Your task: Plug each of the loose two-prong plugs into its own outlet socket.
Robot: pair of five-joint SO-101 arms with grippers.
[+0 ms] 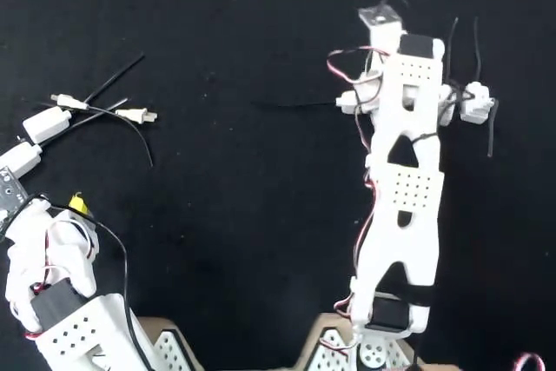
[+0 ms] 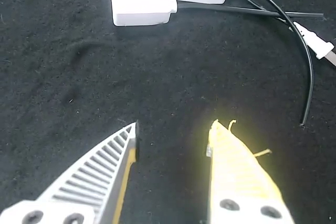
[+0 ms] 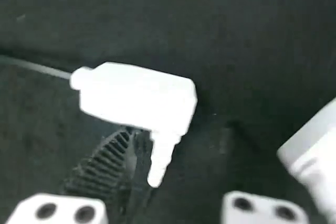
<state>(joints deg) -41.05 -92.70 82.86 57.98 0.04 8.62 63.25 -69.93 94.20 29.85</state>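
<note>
White plug (image 3: 134,98) blurs against the right tool (image 3: 176,182), grip unreadable; left tool (image 2: 173,132) gapes open

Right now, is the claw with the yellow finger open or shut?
Open. On the left gripper, both fingers stand apart, bare table between them, nothing held.

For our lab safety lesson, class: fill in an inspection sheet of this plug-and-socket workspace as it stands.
Surface: black table.
Job's things: two sockets and two loose plugs at left; at least three plug or socket pieces at right.
Clutter: nothing seen.
Pincers: left pincer open, short of the sockets; right pincer beside the plug, state unclear.
Cables: black cords cross near the loose plugs.
Surroundings: unclear shapes past the far edge.
</note>
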